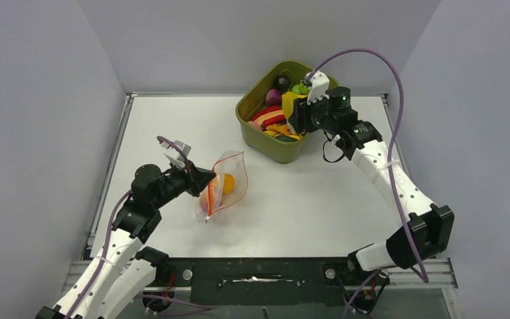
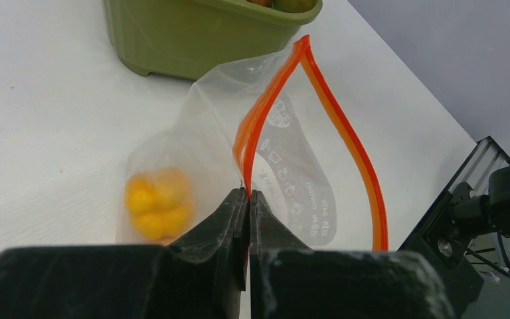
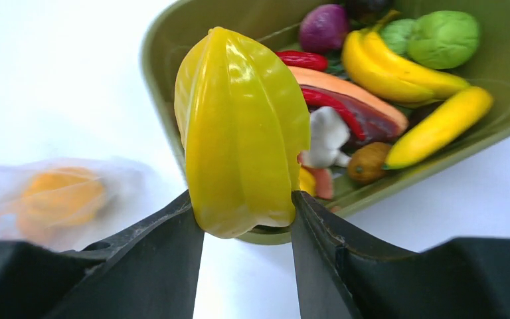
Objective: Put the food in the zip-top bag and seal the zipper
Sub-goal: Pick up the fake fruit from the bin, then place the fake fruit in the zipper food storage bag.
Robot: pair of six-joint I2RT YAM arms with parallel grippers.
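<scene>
In the top view, the zip-top bag (image 1: pixel 234 167) is seen lying on the white table (image 1: pixel 319 199), left of centre, with an orange fruit (image 1: pixel 226 183) inside it. The left gripper (image 1: pixel 204 181) is set against the bag's left edge. An olive-green tub (image 1: pixel 275 149) filled with toy food is placed at the far side, right of centre. The right gripper (image 1: pixel 291 110) is held above the tub's right part with a yellow star fruit (image 1: pixel 289 100) between its fingers. In the left wrist view, the black fingers are pressed together with no gap, and one lip of the orange-red zipper (image 2: pixel 345 146) is pinched between their tips. The other lip bows away to the right, so the mouth is held open in a loop. The orange fruit is seen through the clear plastic to the left of the fingers, and the tub stands beyond the bag. In the right wrist view, the fingers are spread to the width of the star fruit and it is clamped upright between them, raised off the table. Behind it, yellow bananas (image 3: pixel 398 63), a green fruit (image 3: pixel 445 38), a purple piece (image 3: pixel 323 28) and a red chilli (image 3: pixel 303 60) are left in the tub. The bag is seen blurred at the left.
</scene>
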